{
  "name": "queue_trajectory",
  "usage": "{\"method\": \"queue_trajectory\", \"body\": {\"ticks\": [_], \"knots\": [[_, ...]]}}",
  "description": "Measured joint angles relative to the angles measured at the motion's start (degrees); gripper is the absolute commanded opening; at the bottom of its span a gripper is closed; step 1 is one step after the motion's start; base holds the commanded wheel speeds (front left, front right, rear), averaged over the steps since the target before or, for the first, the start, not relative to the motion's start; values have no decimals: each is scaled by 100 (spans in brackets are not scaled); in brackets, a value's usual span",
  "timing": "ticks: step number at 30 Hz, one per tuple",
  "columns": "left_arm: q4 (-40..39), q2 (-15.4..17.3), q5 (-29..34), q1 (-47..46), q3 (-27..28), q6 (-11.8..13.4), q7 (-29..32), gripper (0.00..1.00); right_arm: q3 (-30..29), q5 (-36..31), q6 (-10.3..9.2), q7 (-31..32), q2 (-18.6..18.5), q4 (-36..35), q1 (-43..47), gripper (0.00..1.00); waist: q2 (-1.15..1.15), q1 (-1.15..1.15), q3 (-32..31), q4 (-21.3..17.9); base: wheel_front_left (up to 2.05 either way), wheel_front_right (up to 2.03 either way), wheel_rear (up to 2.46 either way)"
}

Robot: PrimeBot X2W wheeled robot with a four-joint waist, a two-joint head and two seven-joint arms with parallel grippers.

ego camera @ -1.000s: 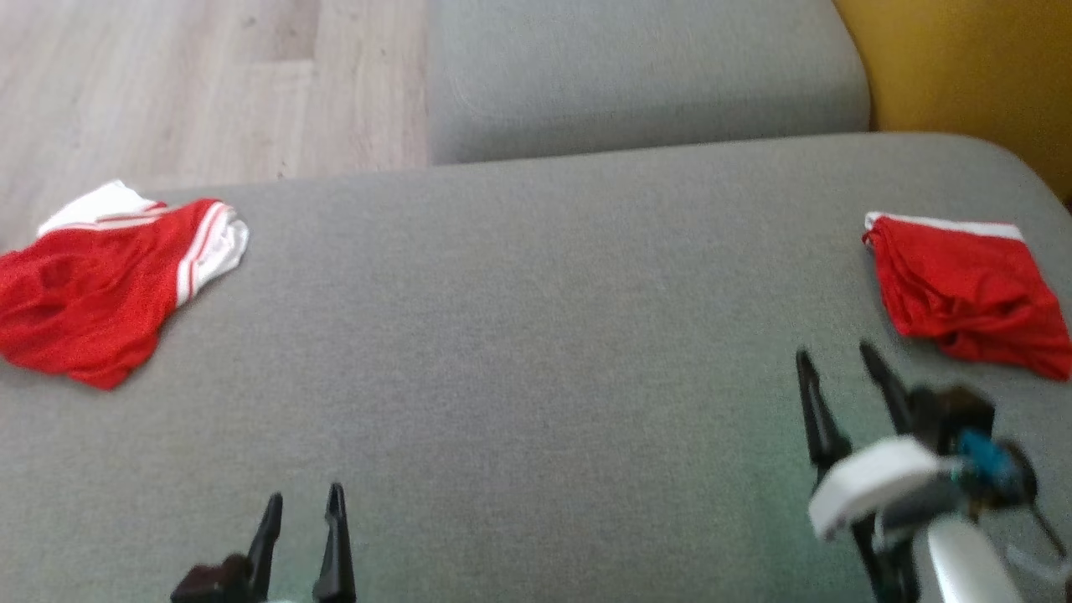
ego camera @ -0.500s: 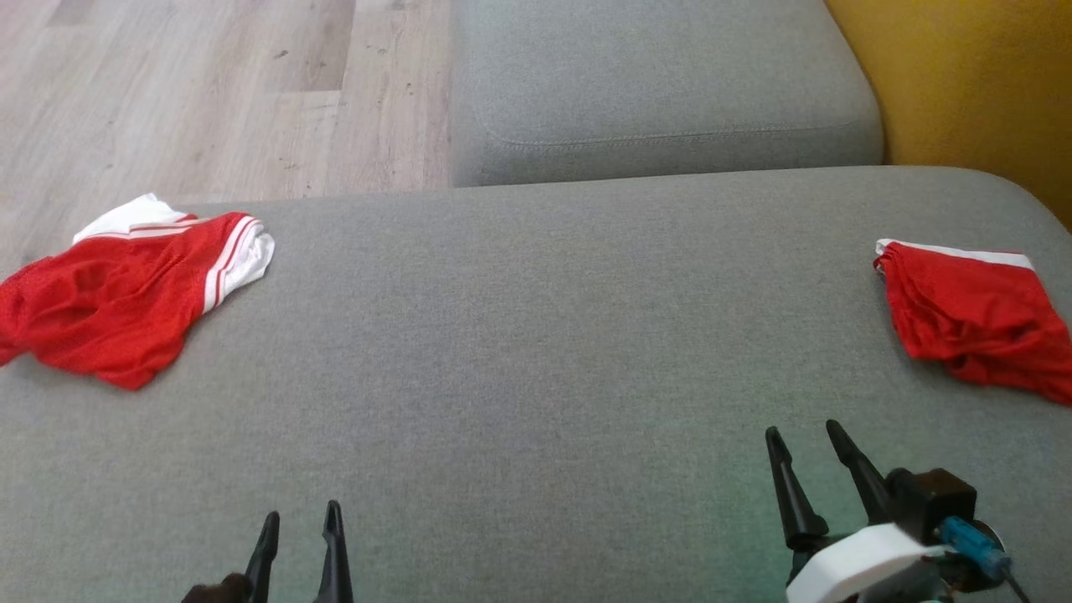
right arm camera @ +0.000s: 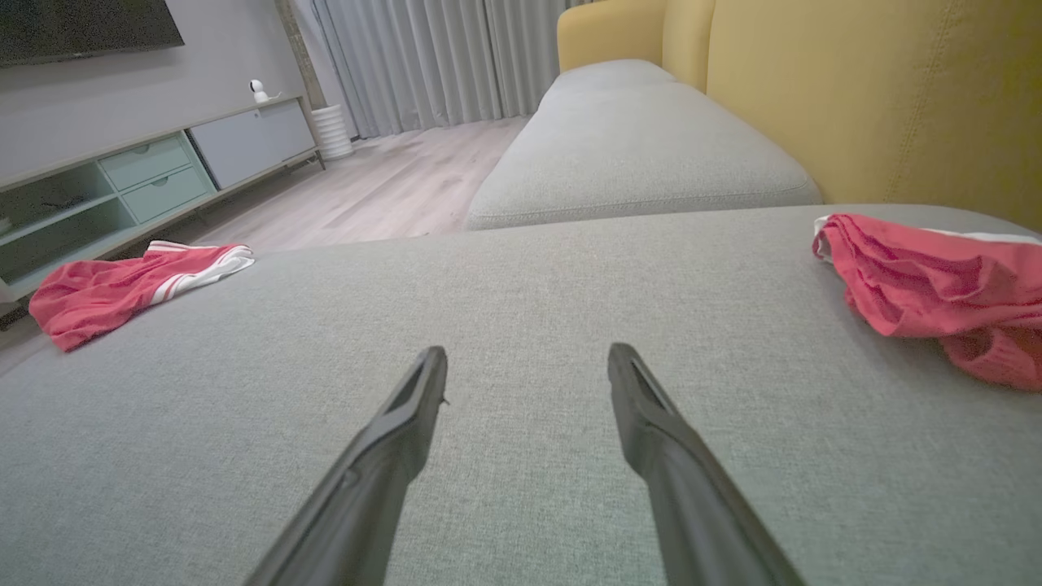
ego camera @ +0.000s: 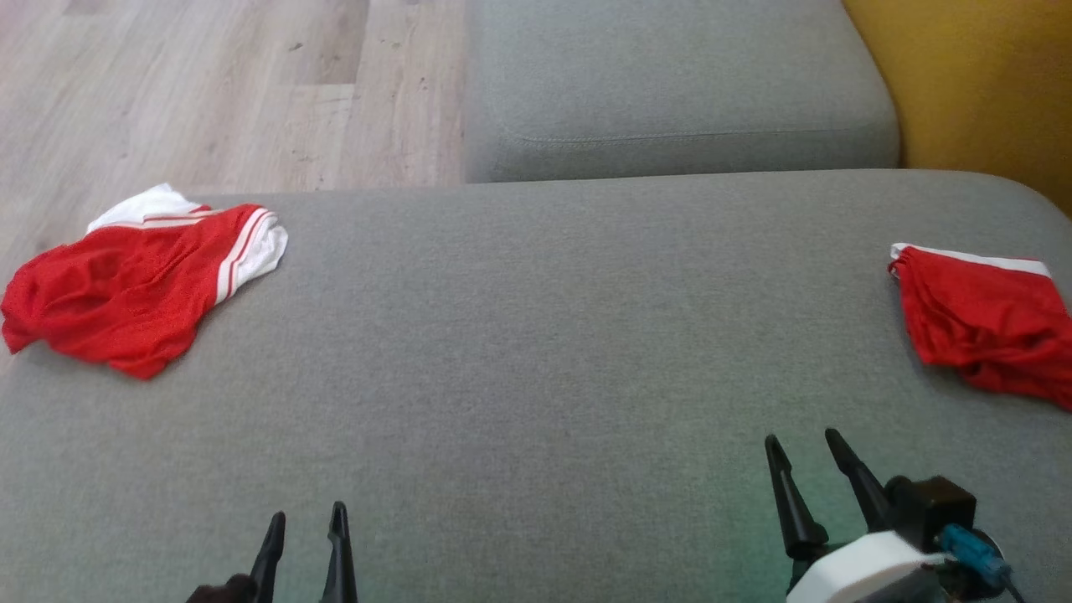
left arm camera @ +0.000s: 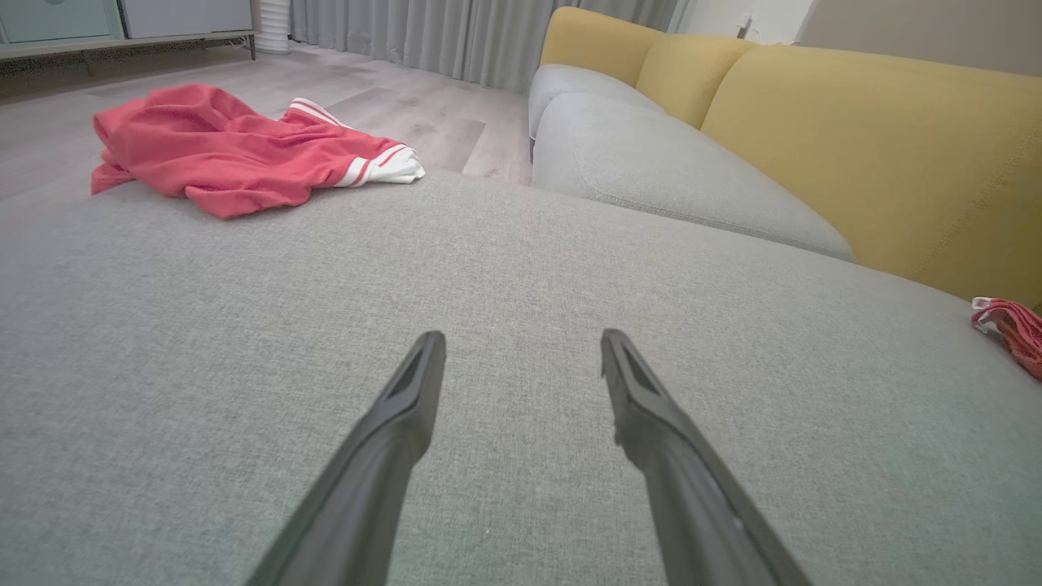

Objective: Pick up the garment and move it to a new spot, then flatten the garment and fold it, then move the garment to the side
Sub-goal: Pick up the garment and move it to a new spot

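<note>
A crumpled red garment (ego camera: 126, 289) with white striped trim lies at the far left edge of the grey sofa seat (ego camera: 536, 352); it also appears as the garment (left arm camera: 236, 150) and the garment (right arm camera: 114, 293) in the wrist views. A second red garment (ego camera: 988, 322) with a white band, more compact, lies at the right edge, seen again as a red garment (right arm camera: 928, 277). My left gripper (ego camera: 308, 512) is open near the front edge, empty, as the left gripper (left arm camera: 523, 335) view confirms. My right gripper (ego camera: 801, 437) is open and empty, short of the right garment; right gripper (right arm camera: 527, 350).
Beyond the seat lies another grey cushion (ego camera: 678, 84), with the yellow backrest (ego camera: 980, 84) to the right. Wooden floor (ego camera: 209, 84) runs past the seat's far left edge. A low cabinet (right arm camera: 146, 179) stands across the room.
The head camera has tilted, shifting the whole picture down and right. My right gripper has drawn back toward me, away from the right garment. Both garments lie as before.
</note>
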Motion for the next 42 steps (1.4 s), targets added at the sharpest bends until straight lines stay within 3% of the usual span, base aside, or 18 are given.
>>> {"method": "queue_trajectory", "body": {"ticks": [8,21,25,34,42], "knots": [[-14,7,66,-15,-13,3,7,100,-81,18,0,-54,0,-30,68,100,0,0,39,454,0,0,0],[-387,300,100,-13,83,126,153,100,279,357,0,-245,2,100,77,100,0,0,53,2143,0,0,0],[-558,342,100,13,289,259,118,100,559,352,0,-226,4,110,-60,100,0,0,133,2505,0,0,0],[-748,348,99,136,442,307,51,100,683,328,0,-191,4,147,-255,100,0,0,308,2670,0,0,0],[-1083,615,78,-159,688,196,110,100,256,63,0,-168,5,-344,-226,100,0,0,470,2699,0,0,0]]}}
